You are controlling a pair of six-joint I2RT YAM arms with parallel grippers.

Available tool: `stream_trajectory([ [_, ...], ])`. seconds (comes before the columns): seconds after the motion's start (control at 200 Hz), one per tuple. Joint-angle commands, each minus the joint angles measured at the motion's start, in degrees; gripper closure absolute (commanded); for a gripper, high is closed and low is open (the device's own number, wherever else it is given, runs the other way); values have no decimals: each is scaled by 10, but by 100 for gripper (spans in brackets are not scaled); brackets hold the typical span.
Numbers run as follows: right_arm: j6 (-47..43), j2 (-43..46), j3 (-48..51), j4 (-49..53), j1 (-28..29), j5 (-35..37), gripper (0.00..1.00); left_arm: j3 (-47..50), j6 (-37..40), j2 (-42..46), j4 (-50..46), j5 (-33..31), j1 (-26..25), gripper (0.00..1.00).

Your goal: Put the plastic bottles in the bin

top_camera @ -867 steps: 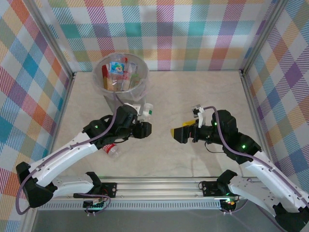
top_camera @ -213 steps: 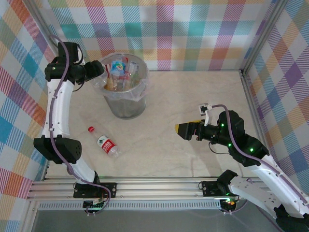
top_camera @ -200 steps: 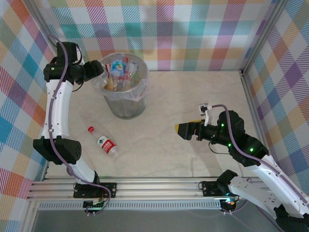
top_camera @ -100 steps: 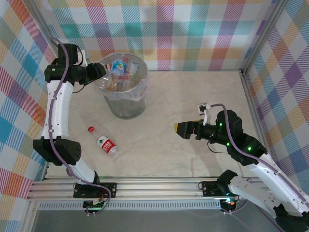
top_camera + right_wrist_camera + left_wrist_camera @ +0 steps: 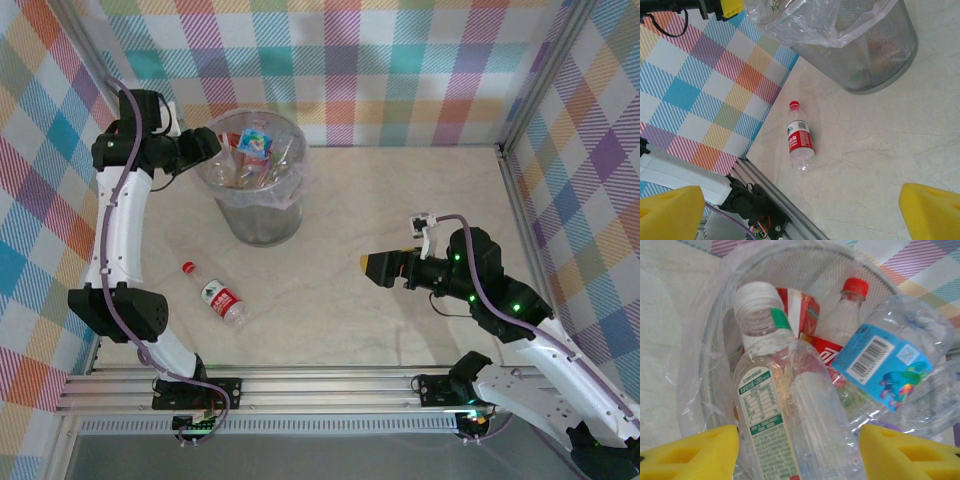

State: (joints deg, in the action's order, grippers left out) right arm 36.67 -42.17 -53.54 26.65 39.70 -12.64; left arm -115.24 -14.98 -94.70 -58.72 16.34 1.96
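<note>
Your left claw hung at the far-left rim of the bin, its yellow pads standing apart. A green-labelled bottle with a white cap lay between them in the wrist view, but bare gaps showed beside it, so nothing was clamped. It rested on the heap inside the bag liner, with a blue-labelled bottle to its right and a red-capped bottle beyond.

Your right claw hovered over the middle of the table, spread wide and empty, pointing left.

One red-labelled bottle lay on its side on the table, near and left of the bin and well apart from both claws, with its red cap towards the far left.

It looked empty, so expect it to be very light, thin-walled and easy to dent. It would probably be smooth and round enough to roll or squirt out of a skewed pinch. You would do best to close across the labelled middle of the body, jaws square to its length. Keep off the tapering neck, and squeeze gently — just enough to lift.
</note>
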Motion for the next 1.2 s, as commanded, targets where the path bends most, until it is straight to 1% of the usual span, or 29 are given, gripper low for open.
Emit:
stream_trajectory([
  [0.0, -5, 3, 7, -11, -3, 0, 0, -9, 2, 49, -8, -9, 3, 34],
  [0.055, -8, 4, 8, -9, -3, 0, 0, 9, 4, 69, -1, -6, 2, 32],
  [0.11, -11, 2, 7, -3, -3, 0, 0, 27, 5, 92, -2, -10, 2, 26],
  [0.17, -16, -1, 5, 1, -3, -1, 0, 50, 3, 119, -11, -9, 2, 24],
  [0.26, -22, -4, 7, 1, -3, -5, 0, 117, -11, 172, -18, -3, 2, 20],
  [0.305, -26, -4, 9, 0, -3, -7, 0, 159, -19, 205, -23, -10, 1, 19],
  [0.365, -28, -5, 14, -2, -3, -8, 0, 222, -33, 254, -22, -21, -2, 15],
  [0.485, -33, -7, 25, -8, -3, -15, 0, 326, -57, 341, -43, -48, -13, 14],
  [0.62, -40, -12, 30, -9, -3, -25, 0, 431, -96, 432, -55, -62, -21, 13],
  [0.8, -47, -16, 30, -9, -3, -34, 0, 543, -152, 520, -81, -87, -33, 12],
  [0.965, -43, -18, 33, -18, -2, -41, 0, 623, -193, 551, -71, -95, -42, 9],
  [1.195, -42, -23, 35, -13, -3, -48, 0, 706, -223, 535, -2, -99, -56, 6],
])
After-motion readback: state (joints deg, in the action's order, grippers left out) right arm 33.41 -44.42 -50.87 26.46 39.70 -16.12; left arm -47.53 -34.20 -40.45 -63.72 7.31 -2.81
